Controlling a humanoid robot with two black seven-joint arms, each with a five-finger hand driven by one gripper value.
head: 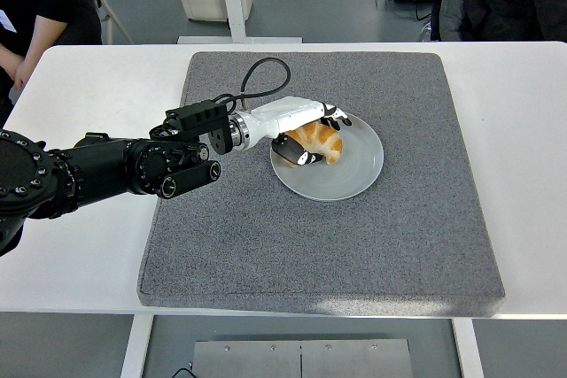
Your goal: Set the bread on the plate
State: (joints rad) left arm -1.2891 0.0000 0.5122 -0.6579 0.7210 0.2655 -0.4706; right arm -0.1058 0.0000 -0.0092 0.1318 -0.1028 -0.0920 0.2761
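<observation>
The bread (321, 142), a golden croissant, lies on the pale plate (359, 170) at its left part. The left hand (310, 136) arches loosely over it, fingers (338, 118) spread, thumb beside it, gripping nothing. No readable writing shows.

golden bread (321, 141) on grey plate (354, 174)

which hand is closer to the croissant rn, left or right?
Left. The left hand is right at the croissant over the plate, its fingers partly around it; whether they are gripping is unclear. The right hand isn't in view at all.
</observation>
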